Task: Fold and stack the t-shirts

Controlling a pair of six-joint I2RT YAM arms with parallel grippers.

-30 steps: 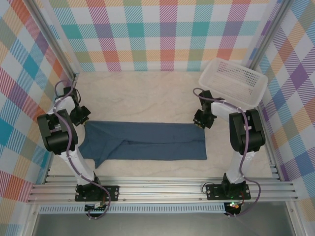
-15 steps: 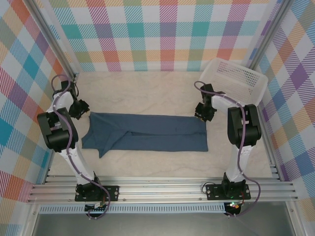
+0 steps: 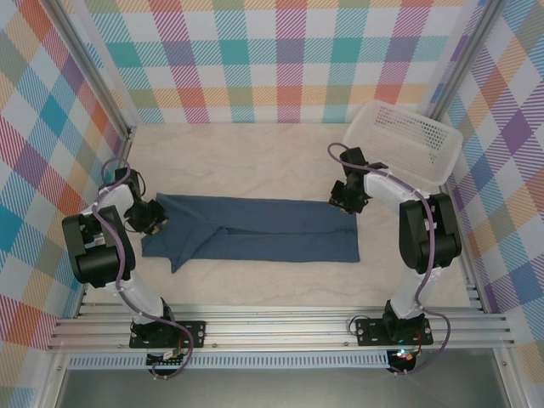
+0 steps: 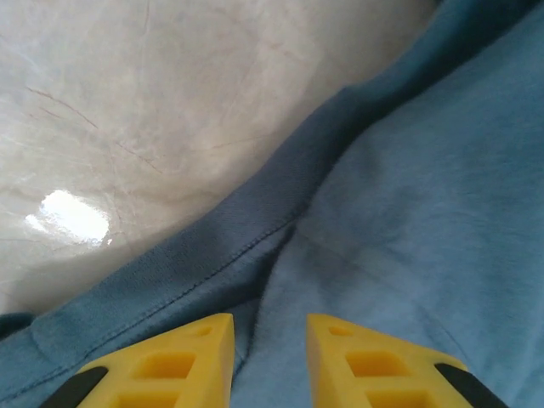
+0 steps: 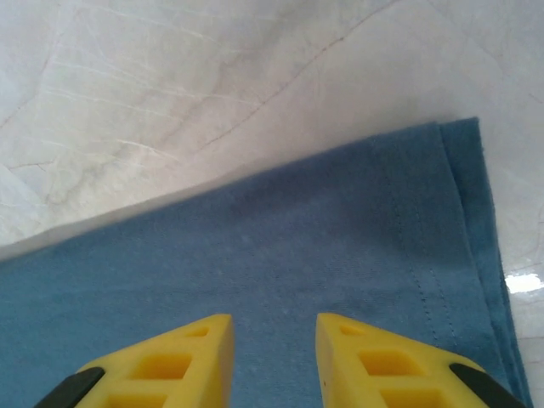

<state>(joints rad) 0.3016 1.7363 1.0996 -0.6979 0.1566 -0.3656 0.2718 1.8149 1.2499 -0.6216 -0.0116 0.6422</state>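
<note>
Left gripper (image 3: 156, 216), spread, at nine o'clock end of t-shirt (image 3: 255, 229); right gripper (image 3: 342, 201), spread, at three o'clock end: likely staged for folding.

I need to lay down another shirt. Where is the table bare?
Bare: the table between shirt and back wall, and a strip between shirt and near rail. Crowded: the shirt's ends by left gripper and right gripper, and the basket corner.

One slate-blue t-shirt (image 3: 255, 231) was out there, one white mesh basket (image 3: 408, 136), and two claws: left claw (image 3: 157, 217), right claw (image 3: 340, 201).
</note>
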